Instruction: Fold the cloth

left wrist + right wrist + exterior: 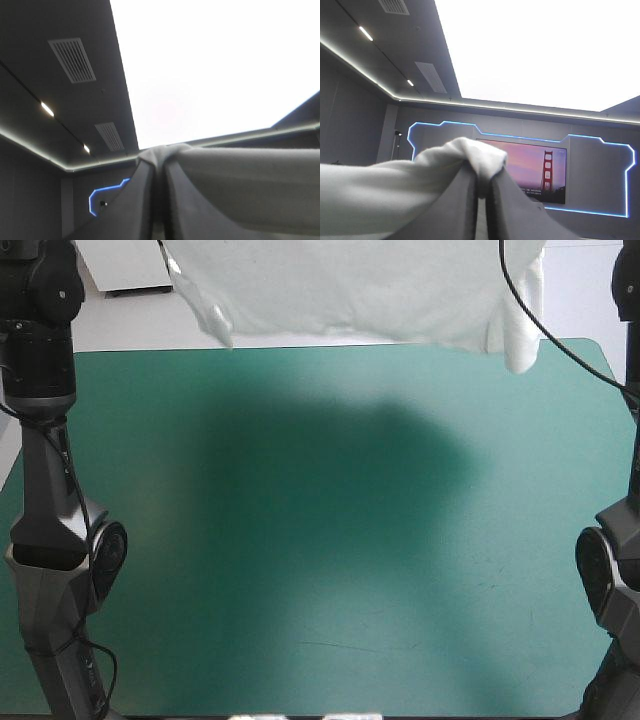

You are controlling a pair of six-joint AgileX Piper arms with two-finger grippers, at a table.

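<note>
Since the teal-green table (320, 640) is carrying only a big shadow across its middle, all the action is up in the air. The T-shirt (350, 290) hangs spread out like a curtain above the table's far edge. Its lower hem is roughly level with that edge, and one sleeve dangles toward the far right corner.

On one side the left gripper (159, 167) is pinched down on a bunch of fabric, black fingers nearly meeting with cloth wadded over the tips. The right gripper (480, 182) is doing the same, clamped on its own bunch.

My read: this thing is light, floppy and has zero stiffness, so it'll sag and swing wherever it isn't held. The shoulders or top corners look like the sensible spots to grip, spaced wide so it hangs flat. Lowering it slowly onto the table should help stop it bunching up.
</note>
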